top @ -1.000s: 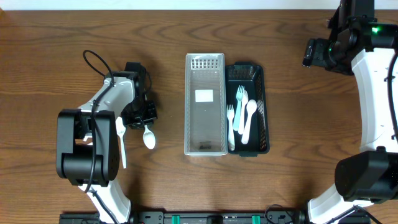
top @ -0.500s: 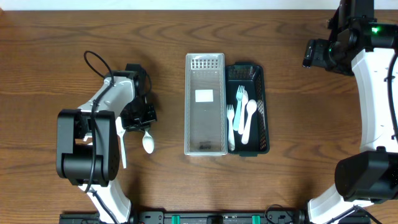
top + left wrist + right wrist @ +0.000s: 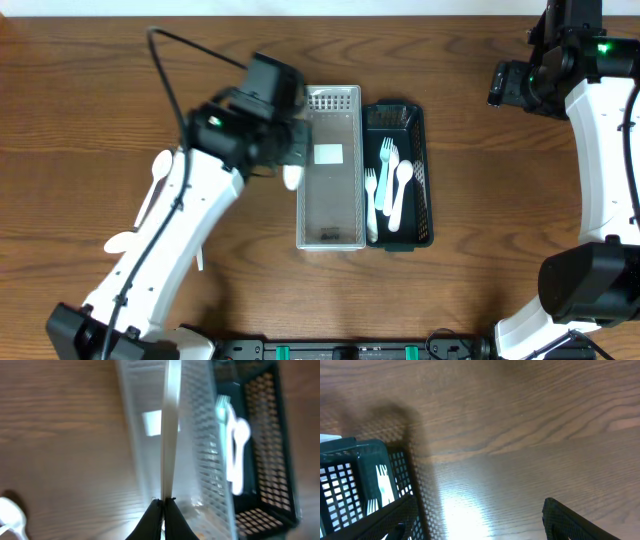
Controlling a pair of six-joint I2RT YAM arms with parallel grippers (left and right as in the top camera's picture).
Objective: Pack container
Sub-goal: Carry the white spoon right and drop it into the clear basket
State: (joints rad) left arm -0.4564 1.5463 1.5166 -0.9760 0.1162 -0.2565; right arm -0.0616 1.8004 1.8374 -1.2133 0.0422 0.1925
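Left jaws tight on spoon [image 3: 292, 178] beside clear bin [image 3: 330, 100] left rim; right jaws wide apart

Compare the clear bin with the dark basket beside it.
The clear bin is see-through plastic; the dark basket is open lattice. The clear bin holds no cutlery; the dark basket holds white cutlery. The clear bin reaches farther up the overhead view than the dark basket. Both are long rectangles, side by side.

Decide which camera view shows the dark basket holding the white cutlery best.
Overhead: the basket appears whole and sharp, beside the clear container, with its white cutlery plain to see. The left wrist view shows it blurred and cut off at the top. The right wrist view catches only one corner.
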